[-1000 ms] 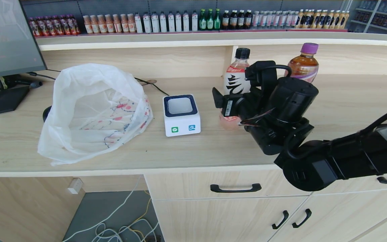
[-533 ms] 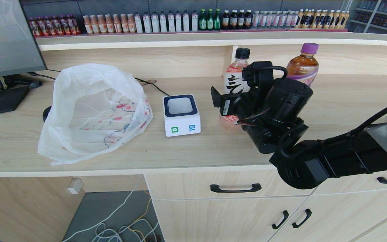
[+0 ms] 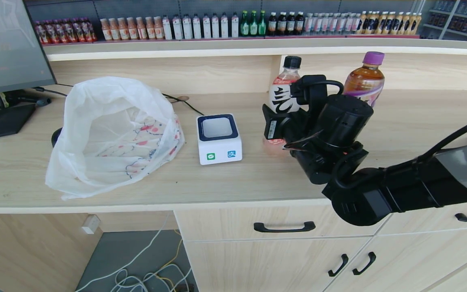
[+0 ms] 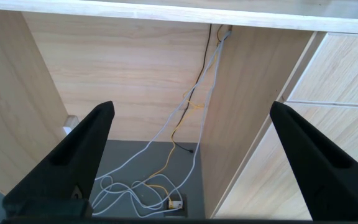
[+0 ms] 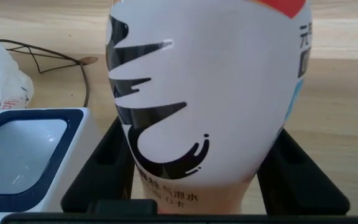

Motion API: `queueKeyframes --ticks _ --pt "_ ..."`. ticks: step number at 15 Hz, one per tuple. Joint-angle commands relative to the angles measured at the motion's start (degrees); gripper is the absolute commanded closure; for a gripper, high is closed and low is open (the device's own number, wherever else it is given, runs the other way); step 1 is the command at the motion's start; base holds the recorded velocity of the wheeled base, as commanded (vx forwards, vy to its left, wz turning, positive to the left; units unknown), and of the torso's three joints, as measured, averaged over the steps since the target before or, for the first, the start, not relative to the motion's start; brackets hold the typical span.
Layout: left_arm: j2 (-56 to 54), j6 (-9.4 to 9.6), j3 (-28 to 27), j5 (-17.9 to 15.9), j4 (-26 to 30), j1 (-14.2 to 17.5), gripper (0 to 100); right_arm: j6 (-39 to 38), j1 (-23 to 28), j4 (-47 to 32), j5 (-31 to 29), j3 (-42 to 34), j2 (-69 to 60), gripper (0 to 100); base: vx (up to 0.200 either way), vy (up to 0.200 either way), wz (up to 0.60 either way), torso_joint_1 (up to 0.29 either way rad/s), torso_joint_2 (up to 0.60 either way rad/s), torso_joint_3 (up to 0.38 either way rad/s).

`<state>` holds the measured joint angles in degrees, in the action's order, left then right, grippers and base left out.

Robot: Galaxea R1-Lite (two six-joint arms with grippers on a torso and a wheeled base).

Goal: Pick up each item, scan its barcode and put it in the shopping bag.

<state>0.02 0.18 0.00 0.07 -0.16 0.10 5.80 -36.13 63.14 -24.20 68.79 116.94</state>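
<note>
- Shop checkout: a long pale wooden counter [image 3: 22,170] with drawers below it, and a shelf [image 3: 217,26] of lined-up drinks far behind.
- A white plastic shopping bag [image 3: 112,134] stands on the counter's left part. Its mouth gapes toward the robot, probably so goods can drop straight in.
- A dark monitor [image 3: 6,44] sits at the far left edge.
- The right gripper [image 3: 282,121] has closed on a black-capped bottle [image 3: 284,91], one finger pressed against each side of the label. It grips low on the body, likely to keep the bottle upright and steady.
- A small white scanner [image 3: 219,139] sits between bag and bottle, with its window facing up so that a barcode can pass over it.
- The held bottle is just right of the scanner, not yet over the window.
- A purple-capped bottle [image 3: 365,81] waits behind the arm.
- The left gripper [image 4: 191,109] hangs below the counter, spread wide and empty, above loose cables [image 4: 166,180].
</note>
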Motion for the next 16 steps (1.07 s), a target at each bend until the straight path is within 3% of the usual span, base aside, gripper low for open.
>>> queueKeyframes --ticks 1,16 --pt "0.0 -0.01 0.0 0.0 0.0 0.0 0 0.0 0.0 0.2 0.1 0.1 -0.1 100 0.0 0.0 0.0 0.0 0.0 0.0" --pt "0.0 -0.01 0.0 0.0 0.0 0.0 0 1.4 -0.5 0.2 0.2 -0.5 -4.0 100 0.0 0.0 0.0 0.0 0.0 0.0"
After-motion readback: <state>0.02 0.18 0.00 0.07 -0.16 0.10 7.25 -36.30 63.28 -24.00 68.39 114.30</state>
